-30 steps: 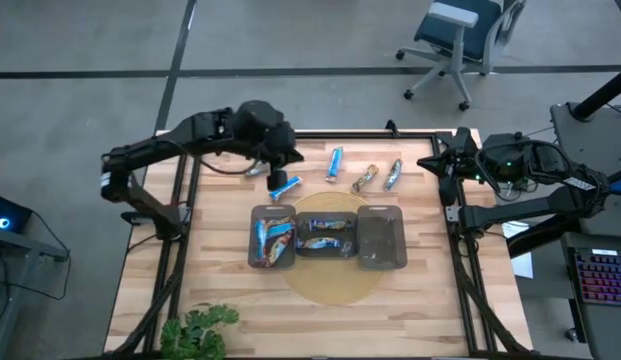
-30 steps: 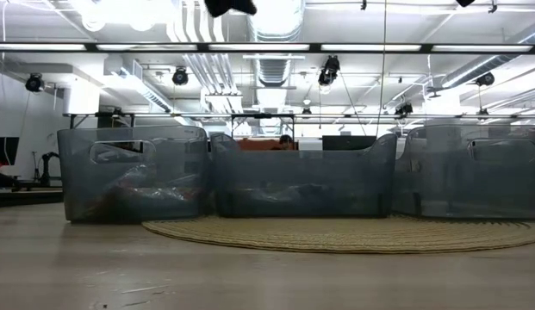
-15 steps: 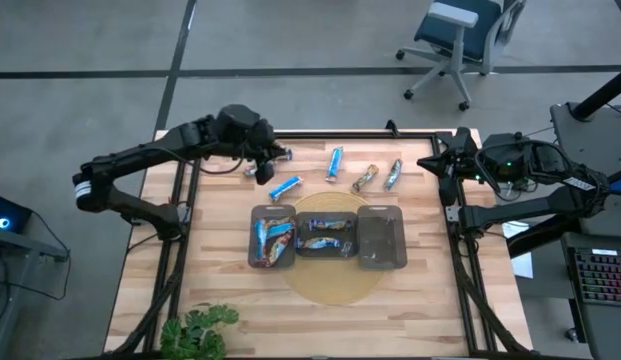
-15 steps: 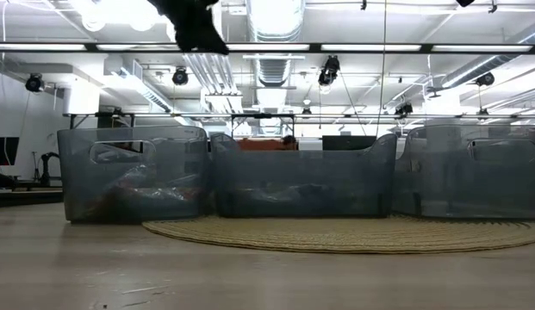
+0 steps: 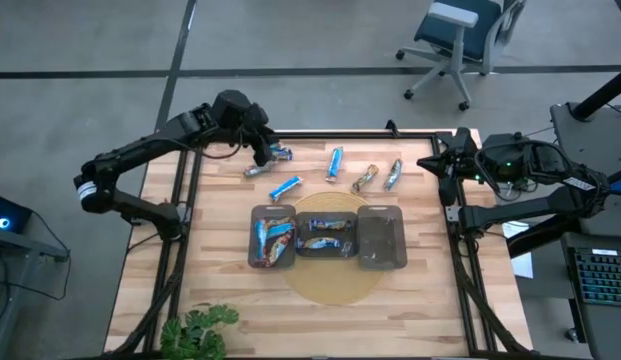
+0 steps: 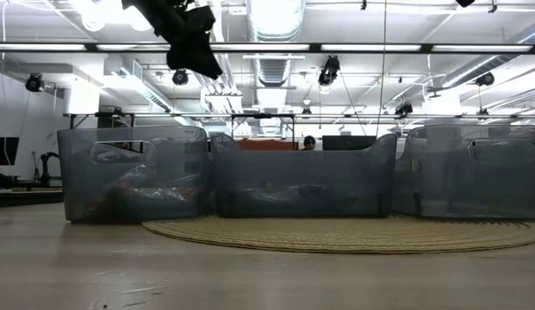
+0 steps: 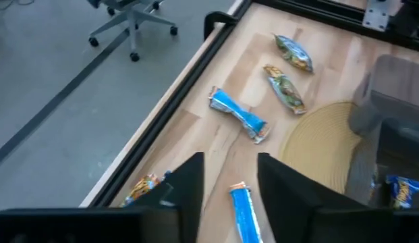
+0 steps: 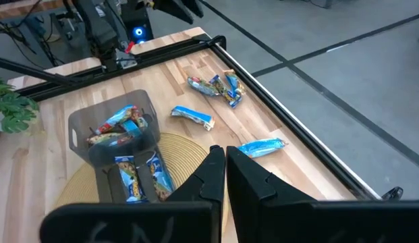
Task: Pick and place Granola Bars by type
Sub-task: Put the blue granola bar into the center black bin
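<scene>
Several granola bars lie flat on the far part of the table. In the high view these are two blue bars (image 5: 285, 186) (image 5: 335, 160), two mixed-colour bars (image 5: 365, 178) (image 5: 393, 173) and three more (image 5: 280, 153) (image 5: 255, 170) at the far left. My left gripper (image 5: 262, 152) hovers open above those far-left bars, and in its wrist view the blue bar (image 7: 246, 209) shows past its fingers (image 7: 189, 189). More bars sit in the left tray (image 5: 273, 212) and the middle tray (image 5: 325, 222). My right gripper (image 8: 222, 169) waits shut at the table's right edge.
A third dark tray (image 5: 381, 212) stands right of the other two, all partly on a round woven mat (image 5: 330, 285). A black frame (image 5: 360, 134) borders the table. A plant (image 5: 195, 330) is at the near left corner, an office chair (image 5: 455, 40) beyond the far edge.
My left gripper has drawn back from above the blue bar toward the table's far left corner. In the low view it has come down from the picture's top edge. The blue bar lies where it did.
</scene>
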Tool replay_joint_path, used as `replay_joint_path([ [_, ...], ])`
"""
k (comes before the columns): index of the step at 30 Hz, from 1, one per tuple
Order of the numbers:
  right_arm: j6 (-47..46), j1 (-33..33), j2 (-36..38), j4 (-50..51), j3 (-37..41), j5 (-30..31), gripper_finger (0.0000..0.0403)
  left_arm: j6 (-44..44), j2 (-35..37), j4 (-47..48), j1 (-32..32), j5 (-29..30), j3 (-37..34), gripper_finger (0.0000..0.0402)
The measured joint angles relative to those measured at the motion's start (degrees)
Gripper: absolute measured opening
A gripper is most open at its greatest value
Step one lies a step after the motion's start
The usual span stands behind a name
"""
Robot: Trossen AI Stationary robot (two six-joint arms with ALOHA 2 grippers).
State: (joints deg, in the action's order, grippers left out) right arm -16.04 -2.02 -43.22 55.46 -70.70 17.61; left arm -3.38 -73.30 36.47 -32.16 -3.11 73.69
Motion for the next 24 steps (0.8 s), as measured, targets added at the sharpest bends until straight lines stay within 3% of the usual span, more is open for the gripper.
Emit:
replay_joint_path([
  [9, -0.1, 0.0, 0.0, 0.0, 0.0, 0.04, 0.0008, -4.67, -1.84, 2.38, -3.99, -0.34, 0.04, 0.0207],
  [16, -0.14, 0.0, 0.0, 0.0, 0.0, 0.13, 0.0008, -10.88, -9.12, 11.88, -6.48, -0.07, 4.91, 0.0213],
  [24, -0.96, 0.0, 0.0, 0.0, 0.0, 0.13, 0.0008, -20.87, -18.82, 14.91, -7.52, 6.12, 12.23, 0.0213],
])
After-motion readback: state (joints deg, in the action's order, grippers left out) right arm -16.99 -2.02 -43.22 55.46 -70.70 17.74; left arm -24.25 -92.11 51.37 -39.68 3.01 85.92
